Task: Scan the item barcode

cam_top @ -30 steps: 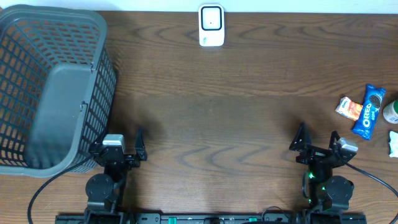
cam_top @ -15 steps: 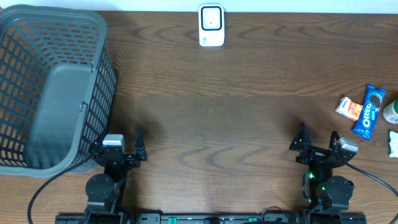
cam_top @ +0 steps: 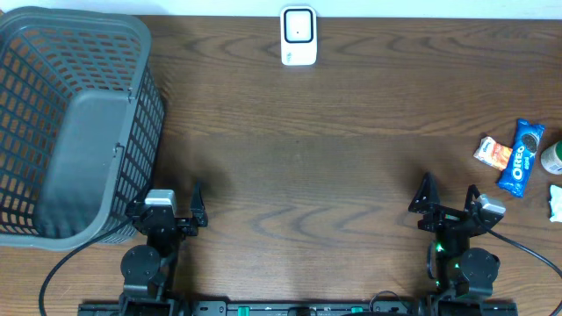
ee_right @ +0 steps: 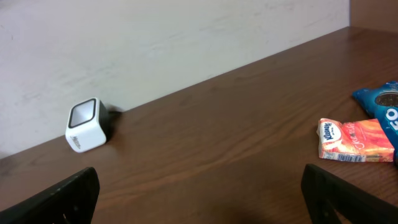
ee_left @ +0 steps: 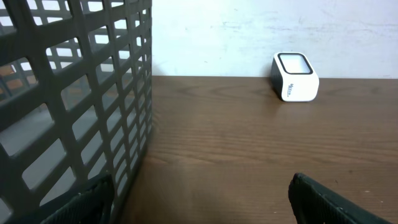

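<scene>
The white barcode scanner (cam_top: 299, 35) stands at the table's far edge, and shows in the left wrist view (ee_left: 295, 76) and the right wrist view (ee_right: 87, 124). Items lie at the right edge: an orange tissue packet (cam_top: 493, 153) (ee_right: 356, 140) and a blue Oreo pack (cam_top: 521, 156) (ee_right: 380, 102). My left gripper (cam_top: 165, 200) (ee_left: 199, 205) rests open and empty at the near left, beside the basket. My right gripper (cam_top: 450, 195) (ee_right: 199, 199) rests open and empty at the near right, short of the packets.
A large grey mesh basket (cam_top: 70, 123) (ee_left: 68, 106) fills the left side, its wall close to my left gripper's left finger. A green-white container (cam_top: 553, 158) and a white packet (cam_top: 556, 202) sit at the right edge. Brown wood tabletop (cam_top: 299, 167) spans the middle.
</scene>
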